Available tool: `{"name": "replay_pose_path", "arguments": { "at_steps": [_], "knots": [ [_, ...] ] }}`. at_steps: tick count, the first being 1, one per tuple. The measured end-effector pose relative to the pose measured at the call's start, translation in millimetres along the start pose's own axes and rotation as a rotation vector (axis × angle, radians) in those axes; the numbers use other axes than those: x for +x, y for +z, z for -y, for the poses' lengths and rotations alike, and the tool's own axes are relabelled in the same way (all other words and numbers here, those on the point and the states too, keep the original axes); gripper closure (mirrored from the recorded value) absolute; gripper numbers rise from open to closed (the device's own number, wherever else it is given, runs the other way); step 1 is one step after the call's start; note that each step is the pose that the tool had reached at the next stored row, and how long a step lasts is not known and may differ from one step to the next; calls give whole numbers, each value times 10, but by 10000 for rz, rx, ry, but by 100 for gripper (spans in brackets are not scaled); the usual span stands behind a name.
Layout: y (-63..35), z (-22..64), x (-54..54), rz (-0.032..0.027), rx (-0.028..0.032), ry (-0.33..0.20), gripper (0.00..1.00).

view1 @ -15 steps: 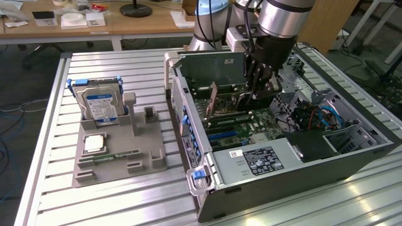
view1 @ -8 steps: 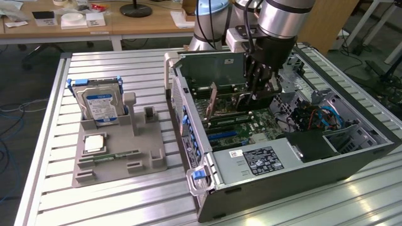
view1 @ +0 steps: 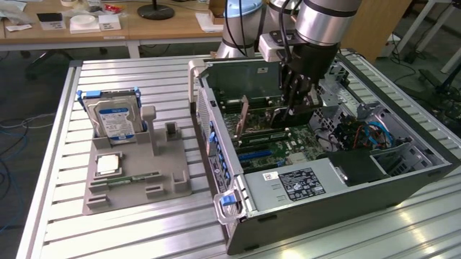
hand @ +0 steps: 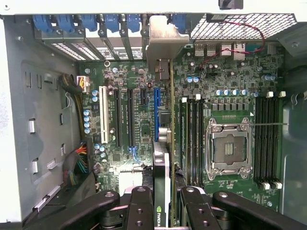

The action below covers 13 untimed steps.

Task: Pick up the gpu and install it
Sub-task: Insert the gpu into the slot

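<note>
The black metal gripper (hand: 168, 203) is clenched on the thin, black-faced gpu (hand: 162, 167). Its long axis is held parallel to the long blue slot (hand: 156, 112), just beside it.

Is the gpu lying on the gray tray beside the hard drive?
No, the gpu is held on edge in the gripper inside the case, over the motherboard.

Nvidia logo + name, on gpu (hand: 160, 191) edge
</note>
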<state>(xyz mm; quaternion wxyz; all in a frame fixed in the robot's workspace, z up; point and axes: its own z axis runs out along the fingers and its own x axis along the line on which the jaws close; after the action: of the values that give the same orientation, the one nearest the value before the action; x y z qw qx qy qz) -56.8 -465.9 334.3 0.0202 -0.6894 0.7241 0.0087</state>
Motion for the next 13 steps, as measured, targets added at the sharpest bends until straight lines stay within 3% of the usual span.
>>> {"name": "replay_pose_path", "arguments": {
  "at_steps": [13],
  "knots": [
    [18, -1, 1, 0, 0, 0, 73]
  ]
}}
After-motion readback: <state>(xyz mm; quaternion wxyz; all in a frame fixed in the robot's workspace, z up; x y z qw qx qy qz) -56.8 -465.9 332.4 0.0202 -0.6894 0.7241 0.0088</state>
